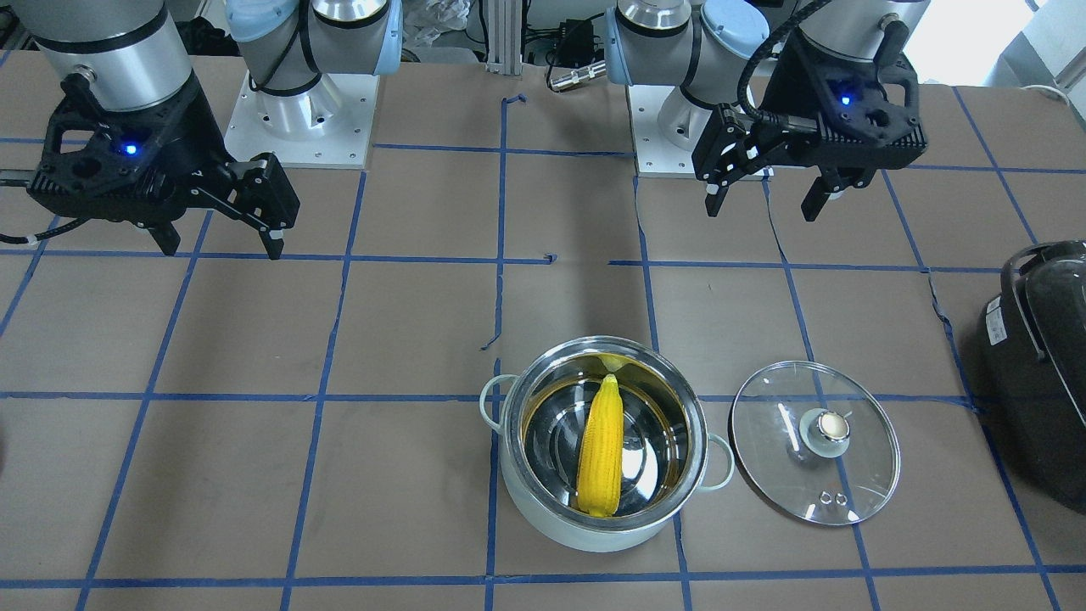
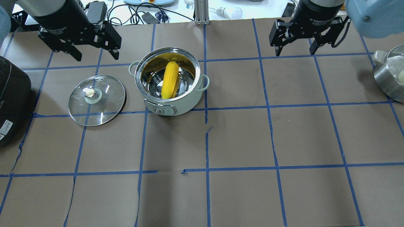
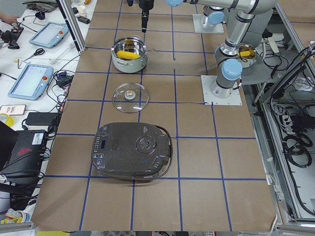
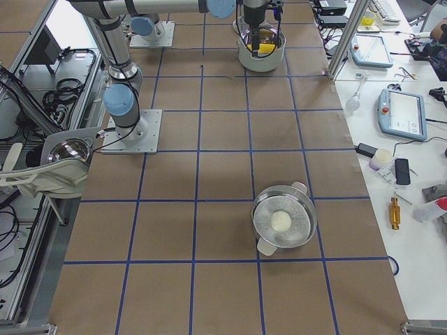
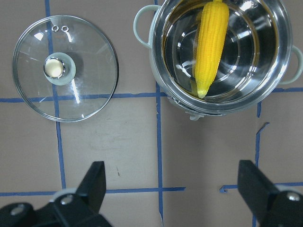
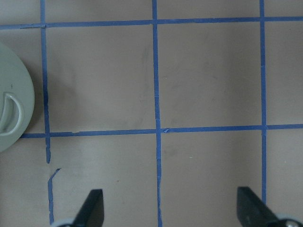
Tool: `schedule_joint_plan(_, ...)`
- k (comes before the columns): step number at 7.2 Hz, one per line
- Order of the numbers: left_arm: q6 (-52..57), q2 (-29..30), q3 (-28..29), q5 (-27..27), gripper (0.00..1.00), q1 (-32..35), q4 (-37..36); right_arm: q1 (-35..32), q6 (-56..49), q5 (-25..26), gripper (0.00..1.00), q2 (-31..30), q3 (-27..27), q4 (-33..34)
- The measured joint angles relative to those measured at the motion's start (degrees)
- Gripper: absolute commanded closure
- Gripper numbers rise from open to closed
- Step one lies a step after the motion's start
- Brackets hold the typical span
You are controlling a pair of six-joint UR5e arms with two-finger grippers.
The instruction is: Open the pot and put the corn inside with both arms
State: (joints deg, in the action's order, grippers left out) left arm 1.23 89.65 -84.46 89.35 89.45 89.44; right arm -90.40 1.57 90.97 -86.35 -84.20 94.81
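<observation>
The pot stands open, with the yellow corn lying inside it, tip toward the robot. The glass lid lies flat on the table beside the pot, knob up. In the overhead view the lid is left of the pot and the corn. My left gripper is open and empty, raised behind the lid. Its wrist view shows the lid, the pot and the corn. My right gripper is open and empty, far right of the pot.
A large black appliance sits left of the lid, also at the front view's right edge. A second steel pot holding a white item stands at the table's right end. Blue tape lines grid the brown table.
</observation>
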Motion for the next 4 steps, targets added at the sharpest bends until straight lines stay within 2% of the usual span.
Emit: schedule_joint_plan(4, 0.0, 0.0, 0.0, 0.0, 0.00, -0.1, 0.0, 0.0, 0.1, -0.1, 0.00, 0.0, 0.2, 0.3)
